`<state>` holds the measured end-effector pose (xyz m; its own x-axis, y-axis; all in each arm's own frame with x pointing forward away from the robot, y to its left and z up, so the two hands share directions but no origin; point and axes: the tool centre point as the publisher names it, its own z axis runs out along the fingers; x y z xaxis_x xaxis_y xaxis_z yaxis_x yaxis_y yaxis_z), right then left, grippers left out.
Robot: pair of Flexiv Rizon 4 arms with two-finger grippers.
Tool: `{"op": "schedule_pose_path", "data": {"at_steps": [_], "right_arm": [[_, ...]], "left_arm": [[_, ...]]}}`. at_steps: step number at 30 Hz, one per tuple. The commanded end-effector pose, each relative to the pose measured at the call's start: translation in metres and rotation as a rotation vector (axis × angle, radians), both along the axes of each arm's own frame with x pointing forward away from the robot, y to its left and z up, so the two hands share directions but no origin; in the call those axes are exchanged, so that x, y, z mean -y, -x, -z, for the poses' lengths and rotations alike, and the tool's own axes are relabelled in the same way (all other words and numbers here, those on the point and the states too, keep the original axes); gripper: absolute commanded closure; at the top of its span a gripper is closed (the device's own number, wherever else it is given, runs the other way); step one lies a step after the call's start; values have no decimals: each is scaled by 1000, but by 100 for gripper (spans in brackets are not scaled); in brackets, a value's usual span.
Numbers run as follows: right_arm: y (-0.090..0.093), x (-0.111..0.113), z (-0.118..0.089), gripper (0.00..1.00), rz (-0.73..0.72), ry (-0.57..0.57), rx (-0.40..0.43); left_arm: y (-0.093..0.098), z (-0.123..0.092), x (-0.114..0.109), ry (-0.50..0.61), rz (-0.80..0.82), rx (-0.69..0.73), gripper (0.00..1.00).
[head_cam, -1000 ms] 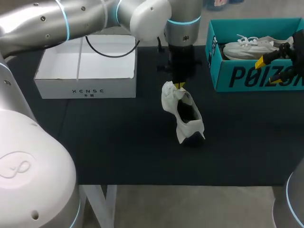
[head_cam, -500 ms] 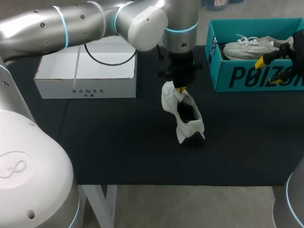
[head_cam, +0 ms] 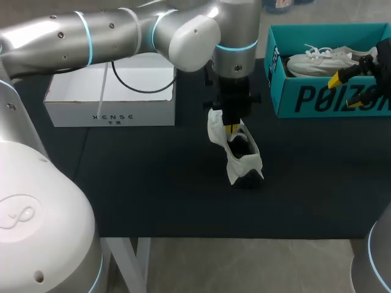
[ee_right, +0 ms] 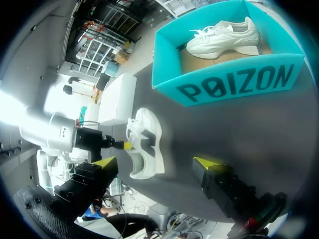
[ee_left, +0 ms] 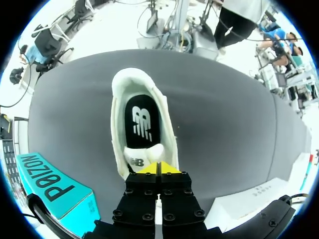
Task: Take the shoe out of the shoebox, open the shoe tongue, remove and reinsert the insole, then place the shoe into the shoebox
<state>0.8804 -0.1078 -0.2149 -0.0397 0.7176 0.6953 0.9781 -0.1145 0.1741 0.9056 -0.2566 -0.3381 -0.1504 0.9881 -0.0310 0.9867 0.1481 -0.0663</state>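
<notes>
Underneath everything, a black table (head_cam: 153, 195). Coming in from the left and stretching past the middle, the left arm (head_cam: 122, 30), silver with blue rings, turned straight down over the table's centre. At the far left of the table, a white box (head_cam: 110, 91), open on top and parted by a divider into two compartments. At the far right, a teal shoebox (head_cam: 330, 97), lid off, with a second shoe (head_cam: 321, 60) lying inside. Between the two boxes and well apart from both, the white shoe (head_cam: 238, 149), out of the shoebox and resting on the table with its opening turned upward. Near the shoebox's right end, the right gripper (ee_right: 157, 162), fingers spread wide with nothing between them, shoebox and white shoe both ahead of it. Directly over the white shoe's laced end, the left gripper (ee_left: 158, 169), yellow tips clenched together. Inside the shoe, a black insole (ee_left: 142, 122), lying flat ahead of those tips. Smallest, the tongue (ee_left: 144, 154), right against the clenched tips; hard to tell whether pinched between them or merely touched.
</notes>
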Motion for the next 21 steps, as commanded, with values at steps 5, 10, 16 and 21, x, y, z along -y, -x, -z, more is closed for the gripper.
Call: {"op": "schedule_pose_path", "data": {"at_steps": [5, 10, 16, 21], "right_arm": [[0, 0, 0, 0, 1, 2, 0], [0, 0, 0, 0, 1, 2, 0], [0, 0, 0, 0, 1, 2, 0], [0, 0, 0, 0, 1, 2, 0]], "left_arm": [[-31, -14, 5, 50, -89, 68, 100], [-23, 2, 10, 26, -81, 41, 100], [-6, 19, 9, -5, -54, 14, 100], [-2, 9, 4, -16, -67, 13, 100]]}}
